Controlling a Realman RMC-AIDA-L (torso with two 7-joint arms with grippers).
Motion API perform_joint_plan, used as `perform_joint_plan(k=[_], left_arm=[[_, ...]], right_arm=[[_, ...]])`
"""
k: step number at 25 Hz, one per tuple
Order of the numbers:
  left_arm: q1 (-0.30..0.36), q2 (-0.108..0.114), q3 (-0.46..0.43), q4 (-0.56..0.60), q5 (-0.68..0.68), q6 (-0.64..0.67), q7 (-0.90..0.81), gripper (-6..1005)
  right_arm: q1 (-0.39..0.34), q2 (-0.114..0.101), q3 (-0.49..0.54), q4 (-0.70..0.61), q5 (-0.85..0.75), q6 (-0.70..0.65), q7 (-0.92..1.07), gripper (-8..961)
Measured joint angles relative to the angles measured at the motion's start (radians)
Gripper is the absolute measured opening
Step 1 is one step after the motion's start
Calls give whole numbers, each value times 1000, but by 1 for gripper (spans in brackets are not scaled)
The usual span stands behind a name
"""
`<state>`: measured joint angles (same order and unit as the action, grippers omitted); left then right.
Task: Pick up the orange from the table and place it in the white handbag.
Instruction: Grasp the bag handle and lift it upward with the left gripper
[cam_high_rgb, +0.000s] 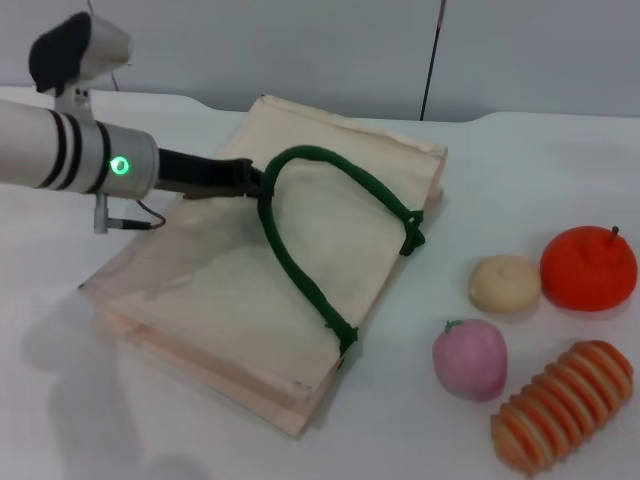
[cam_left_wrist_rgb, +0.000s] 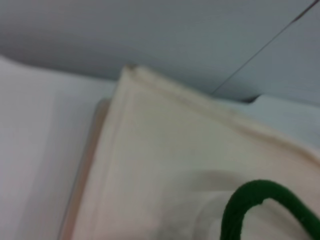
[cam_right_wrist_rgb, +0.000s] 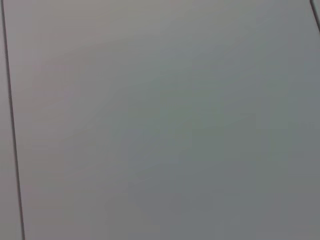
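Our left end effector (cam_high_rgb: 250, 180) grips the handle (cam_high_rgb: 300, 270) of the bag (cam_high_rgb: 200, 290); if it slips, the mouth shuts before the orange (cam_high_rgb: 588, 268) arrives.

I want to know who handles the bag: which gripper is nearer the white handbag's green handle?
The left. The left gripper is right at the green handle over the white handbag. The right gripper shows in no view; its wrist camera sees only a blank wall.
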<state>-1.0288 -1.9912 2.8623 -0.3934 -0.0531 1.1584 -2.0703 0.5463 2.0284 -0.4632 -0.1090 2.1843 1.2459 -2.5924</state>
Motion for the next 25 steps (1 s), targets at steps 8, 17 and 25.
perform_joint_plan(k=[8, 17, 25], left_arm=[[45, 4, 0, -64, -195, 198, 130, 106], [123, 13, 0, -121, -473, 436, 257, 104], [175, 28, 0, -138, -646, 572, 302, 103]], right_arm=[[0, -1, 0, 0, 0, -3, 0, 883], [0, -1, 0, 0, 0, -3, 0, 883], [0, -1, 0, 0, 0, -3, 0, 884]])
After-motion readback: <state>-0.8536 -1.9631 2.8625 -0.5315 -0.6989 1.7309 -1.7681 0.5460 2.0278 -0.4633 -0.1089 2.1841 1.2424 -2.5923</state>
